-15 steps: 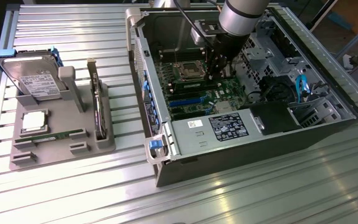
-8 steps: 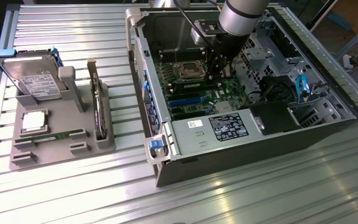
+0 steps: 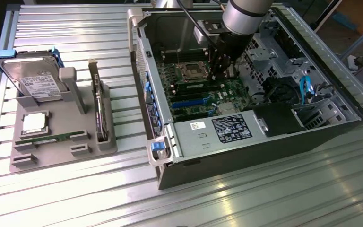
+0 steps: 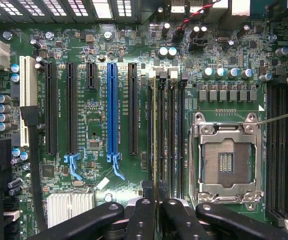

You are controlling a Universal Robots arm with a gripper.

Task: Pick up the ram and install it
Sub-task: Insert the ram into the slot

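- The gripper (image 4: 156, 189) is clenching the ram (image 4: 155, 130), its jaws nearly closed on the stick's flat sides.
- The ram is standing on edge along the black memory slots (image 4: 176, 135), just beside the processor socket (image 4: 227, 160); whether it is seated, I cannot tell.
- In the exterior view the gripper (image 3: 222, 71) is reaching down into the open computer case (image 3: 140, 71), hovering over the motherboard (image 3: 200, 101).
- A labelled power supply (image 3: 230, 127) is sitting at the gripper's five o'clock.
- At the case's nine o'clock, a grey tray (image 3: 49, 163) is holding a hard drive (image 3: 39, 82) at its twelve o'clock and a silver processor chip (image 3: 34, 122) mid-tray.
- A second green stick (image 3: 49, 138) is lying at the chip's six o'clock.
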